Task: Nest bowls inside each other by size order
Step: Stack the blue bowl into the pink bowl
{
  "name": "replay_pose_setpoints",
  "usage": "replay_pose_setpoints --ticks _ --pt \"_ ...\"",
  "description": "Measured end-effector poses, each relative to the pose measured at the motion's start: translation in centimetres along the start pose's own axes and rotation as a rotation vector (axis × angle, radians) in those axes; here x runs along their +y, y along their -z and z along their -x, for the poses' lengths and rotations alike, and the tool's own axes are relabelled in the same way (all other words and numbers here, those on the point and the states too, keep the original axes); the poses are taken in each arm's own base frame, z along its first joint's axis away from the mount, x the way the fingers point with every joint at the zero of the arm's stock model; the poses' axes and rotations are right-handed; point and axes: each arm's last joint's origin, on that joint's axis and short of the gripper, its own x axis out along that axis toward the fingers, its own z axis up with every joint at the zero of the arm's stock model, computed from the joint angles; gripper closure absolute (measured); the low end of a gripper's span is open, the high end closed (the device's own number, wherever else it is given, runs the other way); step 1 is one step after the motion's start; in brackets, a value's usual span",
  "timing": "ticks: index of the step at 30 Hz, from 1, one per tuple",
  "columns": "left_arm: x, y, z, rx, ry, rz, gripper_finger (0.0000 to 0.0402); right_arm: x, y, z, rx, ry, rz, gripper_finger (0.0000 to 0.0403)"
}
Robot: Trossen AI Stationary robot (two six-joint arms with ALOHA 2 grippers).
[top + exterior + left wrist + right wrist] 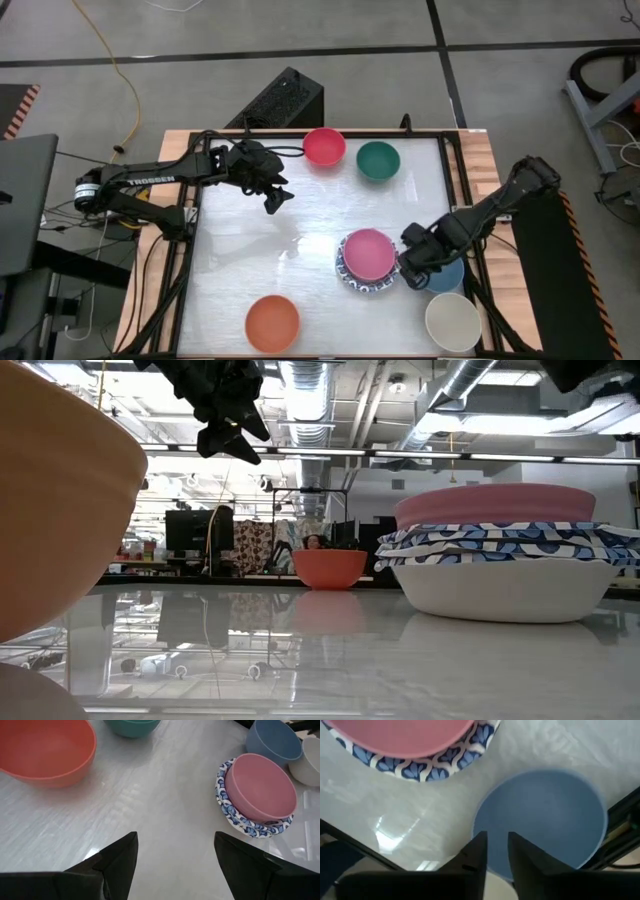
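A pink bowl (pixel 368 252) sits nested in a stack of blue-and-white patterned bowls (pixel 360 286) right of the table's middle. Beside the stack stands a blue bowl (pixel 545 815). My right gripper (pixel 497 851) hangs above the blue bowl's rim, on the side toward the stack, pointing down. Its fingers are a narrow gap apart with nothing between them. A red bowl (pixel 324 146) and a teal bowl (pixel 378 160) stand at the far edge. An orange bowl (pixel 272 323) and a cream bowl (pixel 452 320) stand at the near edge. My left gripper (pixel 175 865) waits open above the far left.
A dark frame (pixel 455 190) runs round the white tabletop (pixel 260 260), with wooden strips (pixel 490 170) outside it. Bare tabletop lies between the orange bowl and my left gripper. A black box (pixel 285 100) sits beyond the far edge.
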Motion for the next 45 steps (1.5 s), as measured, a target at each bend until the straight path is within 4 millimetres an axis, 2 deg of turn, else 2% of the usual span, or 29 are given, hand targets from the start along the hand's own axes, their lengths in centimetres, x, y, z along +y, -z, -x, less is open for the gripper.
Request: replay_pose_setpoints --ticks 7,11,19,25,31,45 --pt "0.0 0.0 0.0 0.000 0.000 0.000 0.0150 0.2 1.2 -0.1 0.003 -0.004 -0.035 0.0206" --pt "0.0 0.0 0.0 0.000 0.000 -0.002 0.0150 0.5 1.5 -0.5 0.002 -0.027 -0.028 0.0177" --pt "0.0 0.0 0.0 0.000 0.000 -0.008 0.0150 0.8 1.5 -3.6 -0.003 -0.086 -0.016 0.0173" --pt "0.0 0.0 0.0 0.000 0.000 -0.007 0.0150 0.2 1.4 -4.9 0.001 -0.043 -0.025 0.0173" --pt "0.0 0.0 0.0 0.000 0.000 -0.002 0.0150 0.5 1.3 -6.1 -0.002 -0.098 -0.034 0.0173" --pt "0.0 0.0 0.0 0.000 -0.002 -0.001 0.0150 -1.0 1.3 -9.1 -0.017 -0.040 -0.031 0.0173"
